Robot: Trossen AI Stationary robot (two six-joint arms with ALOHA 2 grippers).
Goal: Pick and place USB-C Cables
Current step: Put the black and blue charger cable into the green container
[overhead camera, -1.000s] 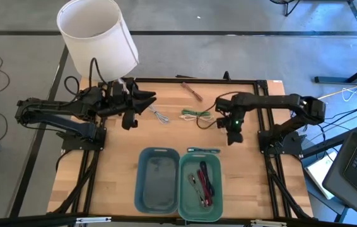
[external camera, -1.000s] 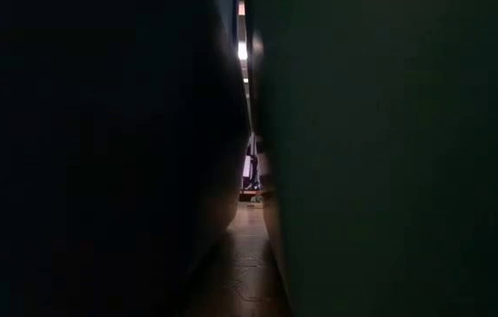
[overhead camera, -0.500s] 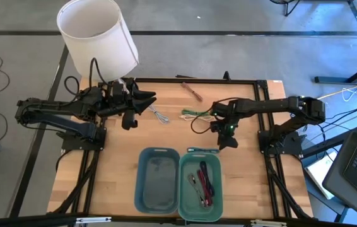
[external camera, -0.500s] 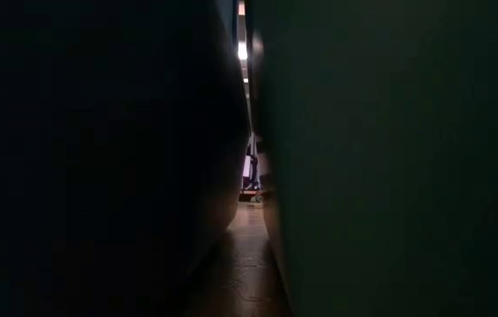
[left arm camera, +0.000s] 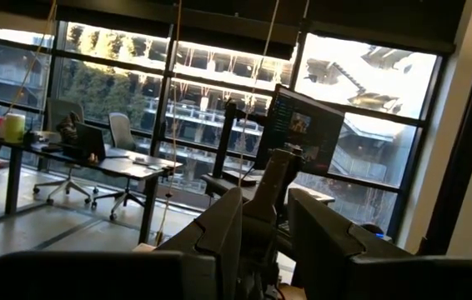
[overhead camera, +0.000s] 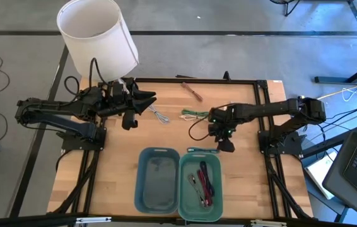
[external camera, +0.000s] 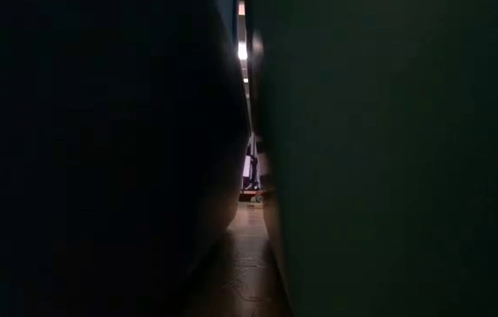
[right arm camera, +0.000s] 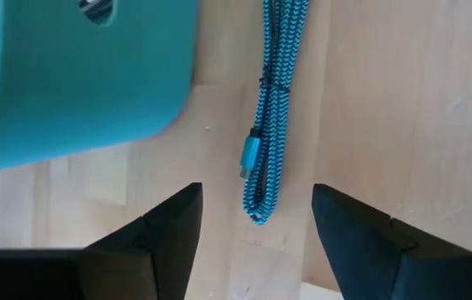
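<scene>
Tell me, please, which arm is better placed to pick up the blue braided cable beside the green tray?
The right gripper: it is open with the blue cable between its fingers. The left gripper is far off.

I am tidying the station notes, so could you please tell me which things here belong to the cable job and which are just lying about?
Belonging to the job:
- blue braided cable on the table beside the green tray, under the open right hand
- green cable
- grey cable
- brown cable
- cables in the green tray
- blue tray

Lying about:
- white bucket
- left hand, waiting
</scene>
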